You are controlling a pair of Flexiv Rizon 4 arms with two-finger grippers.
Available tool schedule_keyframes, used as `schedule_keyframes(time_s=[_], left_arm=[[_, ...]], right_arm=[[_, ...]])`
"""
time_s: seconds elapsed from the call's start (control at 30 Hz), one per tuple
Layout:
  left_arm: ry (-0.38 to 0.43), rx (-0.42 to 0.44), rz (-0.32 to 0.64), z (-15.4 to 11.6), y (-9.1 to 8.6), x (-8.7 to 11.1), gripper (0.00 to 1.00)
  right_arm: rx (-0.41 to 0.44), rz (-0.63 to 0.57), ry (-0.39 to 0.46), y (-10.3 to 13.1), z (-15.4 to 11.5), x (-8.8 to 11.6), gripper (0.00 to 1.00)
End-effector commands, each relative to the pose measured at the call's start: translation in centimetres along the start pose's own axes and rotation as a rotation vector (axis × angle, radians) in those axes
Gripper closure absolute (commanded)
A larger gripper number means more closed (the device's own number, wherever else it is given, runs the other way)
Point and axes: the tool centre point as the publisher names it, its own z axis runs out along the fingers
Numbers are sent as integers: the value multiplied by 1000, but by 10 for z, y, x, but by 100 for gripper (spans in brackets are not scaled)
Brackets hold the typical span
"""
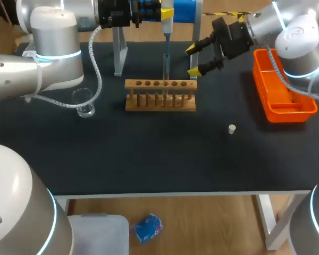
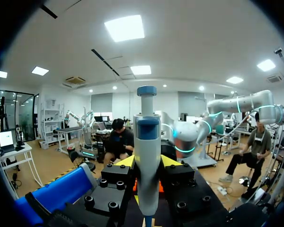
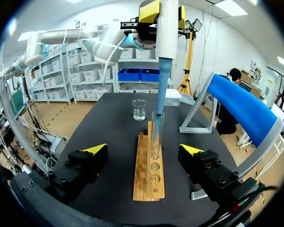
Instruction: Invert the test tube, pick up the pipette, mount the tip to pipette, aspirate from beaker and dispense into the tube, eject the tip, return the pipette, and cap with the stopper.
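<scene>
Wooden rack point(image 1: 160, 101) at mid-table holds the upright tube point(image 3: 155, 138), with the pipette point(image 3: 164, 45) tip down inside it. Left gripper point(image 1: 166, 14) is clenched on the pipette. Right gripper point(image 1: 193, 59) hangs released near the rack's right end. Beaker point(image 1: 84, 102) stands left of the rack; stopper point(image 1: 232, 128) lies to its right.

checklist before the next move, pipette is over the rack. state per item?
1. Left gripper shut on the pipette: ok.
2. Pipette tip inside the mouth of the test tube: ok, seen in the right wrist view.
3. Test tube upright in the rack: ok.
4. Right gripper open, holding nothing: ok.
5. Liquid level in tip or tube: cannot tell.
6. Stopper lying free on the table, orange bin unobstructed: ok.
</scene>
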Motion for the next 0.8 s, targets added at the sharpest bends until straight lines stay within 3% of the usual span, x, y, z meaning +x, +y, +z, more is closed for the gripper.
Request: schedule_keyframes(time_s=[0.03, 0.8], left_arm=[[-3, -1, 0, 0, -1, 1, 100], [9, -22, 27, -1, -15, 9, 100]], right_arm=[[1, 0, 2, 0, 0, -1, 0], [1, 0, 2, 0, 0, -1, 0]])
